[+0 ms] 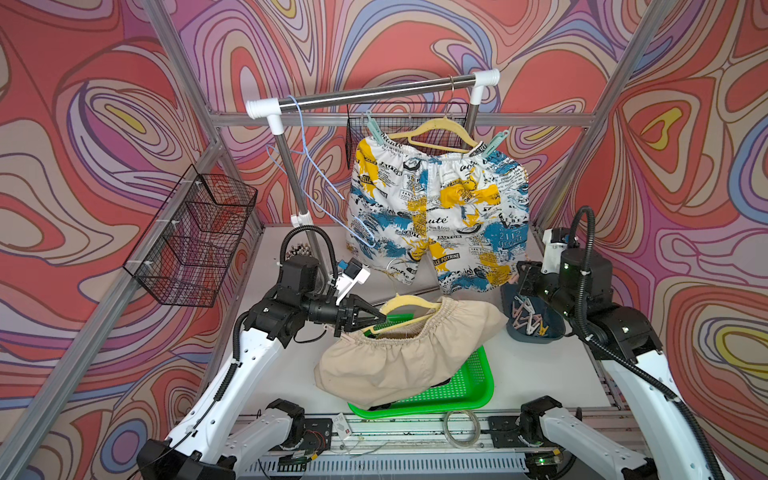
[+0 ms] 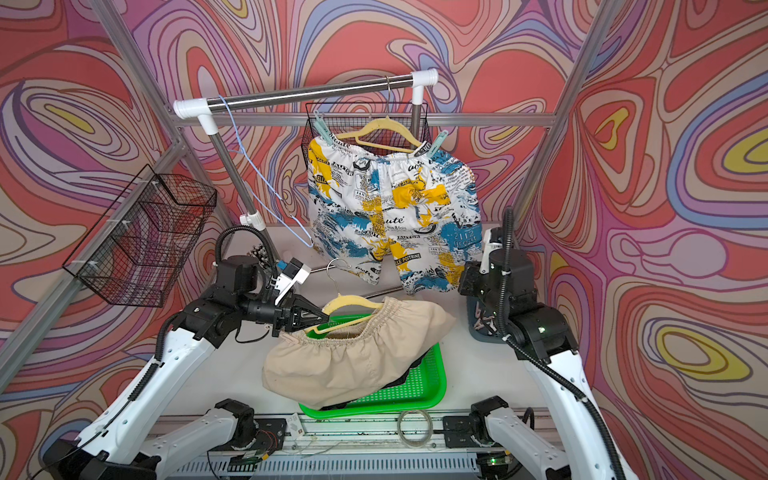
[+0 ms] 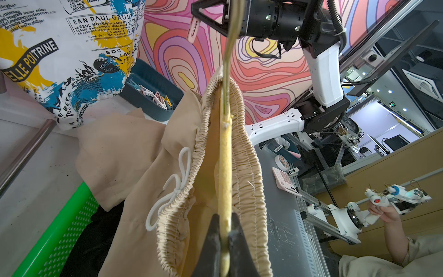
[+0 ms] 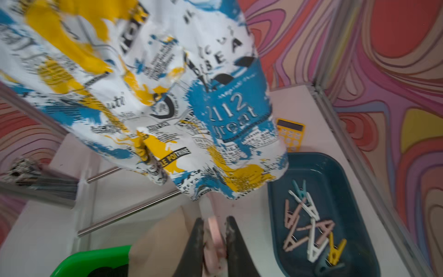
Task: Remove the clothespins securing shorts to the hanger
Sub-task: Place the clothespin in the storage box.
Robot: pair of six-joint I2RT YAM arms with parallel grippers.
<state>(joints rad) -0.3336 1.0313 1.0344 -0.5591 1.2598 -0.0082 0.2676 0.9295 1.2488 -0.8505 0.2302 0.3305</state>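
Clothespin [image 4: 215, 236] in pale pink pinched lengthwise between the nearly closed jaws of the right gripper [image 4: 214, 219], just left of the blue bin [image 4: 318, 172] of loose pins [image 4: 309, 230]; short shift right likely needed before letting go. Left gripper [image 3: 224, 215] clamped tight on the yellow hanger [image 3: 225, 167], beige shorts [image 1: 386, 361] draped from it above the green tray [image 1: 465, 386]. Two mint clothespins [image 1: 374, 129] remaining on the printed shorts [image 1: 436, 199] far back, one at each waistband end, right-hand one nearer the right arm
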